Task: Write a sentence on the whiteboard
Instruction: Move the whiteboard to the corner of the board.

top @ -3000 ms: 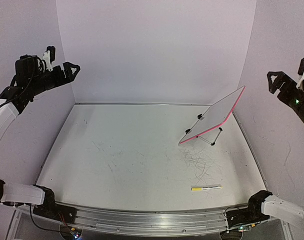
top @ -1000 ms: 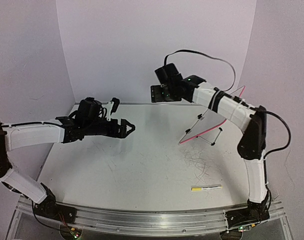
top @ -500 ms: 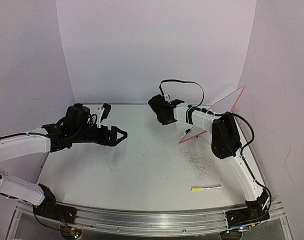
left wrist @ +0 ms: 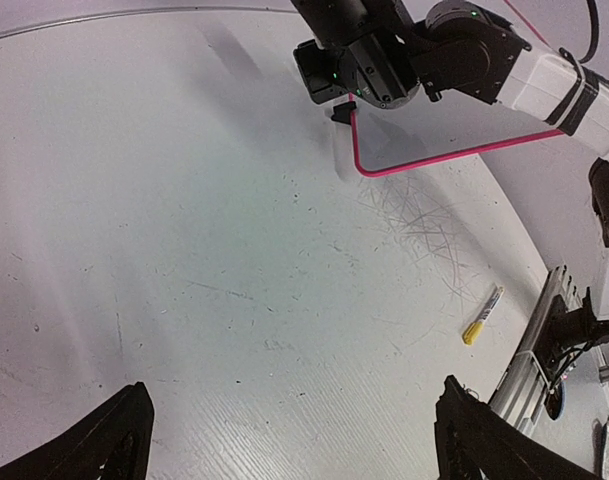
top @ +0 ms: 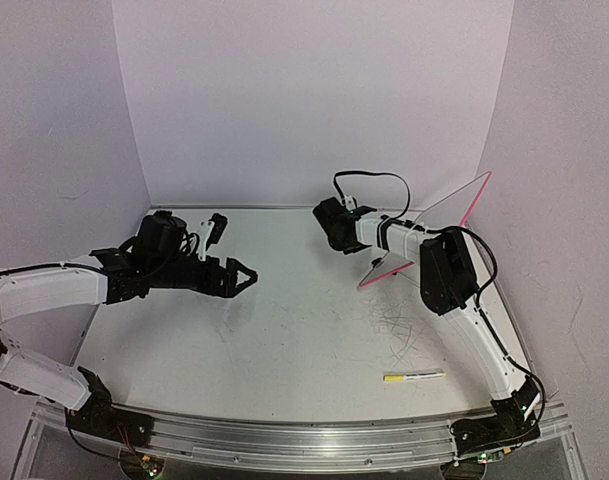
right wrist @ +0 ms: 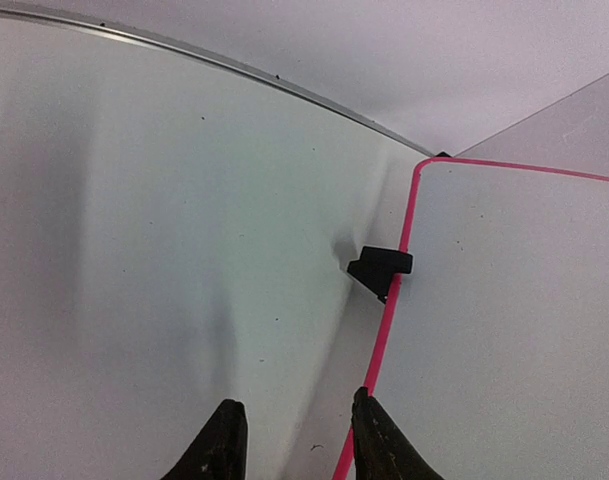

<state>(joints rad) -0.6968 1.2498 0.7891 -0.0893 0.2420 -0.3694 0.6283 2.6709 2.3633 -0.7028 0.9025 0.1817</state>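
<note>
The whiteboard (top: 442,222) stands tilted on small black legs at the back right, white with a thin pink rim (right wrist: 388,318). It also shows in the left wrist view as the whiteboard (left wrist: 454,125). The sentence is out of view. My right gripper (top: 335,229) hovers at the board's left edge. In its wrist view the right gripper (right wrist: 297,402) has narrowed jaws with a gap. The right fingertip (right wrist: 368,405) overlaps the rim below a black leg clip (right wrist: 380,270). My left gripper (top: 242,277) hangs wide open over mid-table. A yellow-capped marker (top: 414,377) lies near the front right.
Faint grey scribbles (top: 402,328) mark the tabletop between the board and the marker (left wrist: 481,315). A metal rail (top: 284,435) runs along the near edge. Purple walls close in the back and both sides.
Both arms have come down from the raised side positions. Over the last second the right gripper dropped to the whiteboard's left edge and its jaws narrowed. The left gripper drifted slightly.
</note>
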